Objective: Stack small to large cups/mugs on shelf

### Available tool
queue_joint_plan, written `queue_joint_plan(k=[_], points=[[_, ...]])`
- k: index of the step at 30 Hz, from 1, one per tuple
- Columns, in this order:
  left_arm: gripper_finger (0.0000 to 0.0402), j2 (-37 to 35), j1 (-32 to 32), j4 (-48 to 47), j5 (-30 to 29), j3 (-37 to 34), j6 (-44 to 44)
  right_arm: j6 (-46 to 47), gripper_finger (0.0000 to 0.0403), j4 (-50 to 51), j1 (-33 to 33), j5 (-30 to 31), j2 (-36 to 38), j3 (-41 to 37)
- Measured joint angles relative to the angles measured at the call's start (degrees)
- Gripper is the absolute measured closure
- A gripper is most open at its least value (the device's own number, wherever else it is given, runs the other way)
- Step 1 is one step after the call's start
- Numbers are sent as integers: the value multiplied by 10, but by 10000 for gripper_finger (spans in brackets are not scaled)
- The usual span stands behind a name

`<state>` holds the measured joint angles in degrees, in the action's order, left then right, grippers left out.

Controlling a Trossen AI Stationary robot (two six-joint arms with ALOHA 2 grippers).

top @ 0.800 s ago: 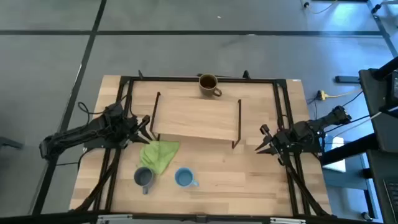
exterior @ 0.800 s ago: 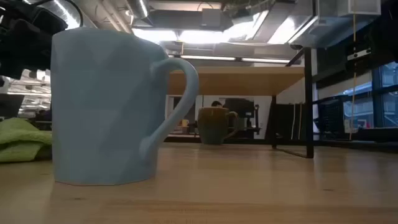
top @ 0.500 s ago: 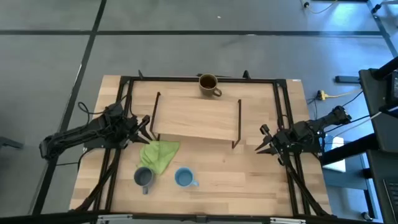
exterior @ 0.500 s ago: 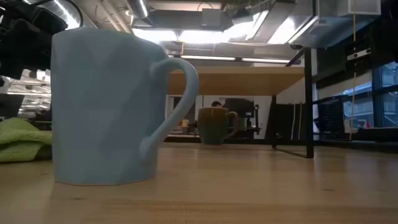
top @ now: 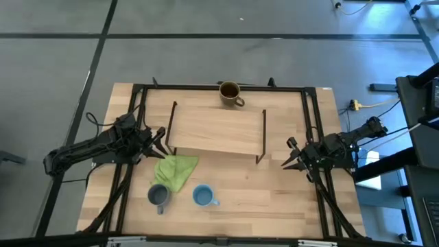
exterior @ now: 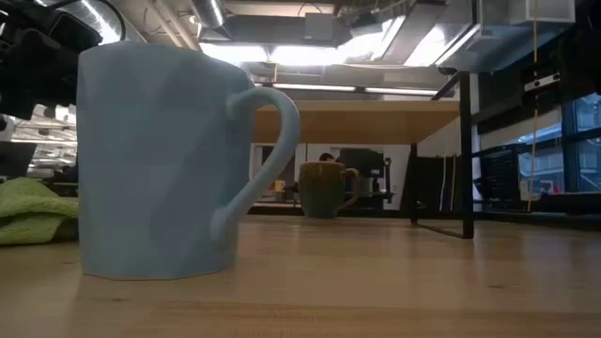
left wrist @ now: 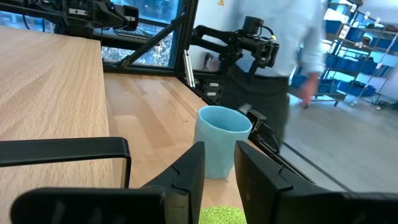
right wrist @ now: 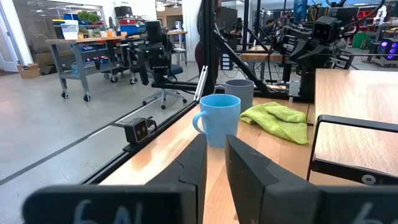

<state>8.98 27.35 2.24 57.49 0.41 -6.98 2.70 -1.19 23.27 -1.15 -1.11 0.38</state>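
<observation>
1. Left gripper (top: 162,137) waits at the shelf's left end, fingers narrowly apart, holding nothing
2. Grey-blue mug (top: 158,195) and light-blue mug (top: 202,196) stand near the green cloth (top: 175,170), in front of the shelf (top: 216,127)
3. Olive-brown mug (top: 230,93) stands behind the shelf
4. Right gripper (top: 289,154) waits beside the shelf's right end, narrowly open, empty

Floor: grey concrete (top: 206,62), dark seams.
Furniture: wheeled workbench (right wrist: 81,43), office chair (right wrist: 163,74), blue shelving (left wrist: 367,43).
Light: ceiling strips (exterior: 310,54).
Windows: rt side (exterior: 549,164).
</observation>
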Motion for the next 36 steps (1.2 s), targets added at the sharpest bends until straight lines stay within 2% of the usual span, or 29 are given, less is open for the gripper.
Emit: queue_joint_plan(k=[17, 22, 36], points=[[319, 0, 0, 0, 0, 0, 0, -2, 342, 0, 0, 0, 0, 0], [319, 0, 0, 0, 0, 0, 0, -108, 342, -7, 0, 1, 0, 0], [319, 0, 0, 0, 0, 0, 0, -106, 342, -7, 0, 0, 0, 0]])
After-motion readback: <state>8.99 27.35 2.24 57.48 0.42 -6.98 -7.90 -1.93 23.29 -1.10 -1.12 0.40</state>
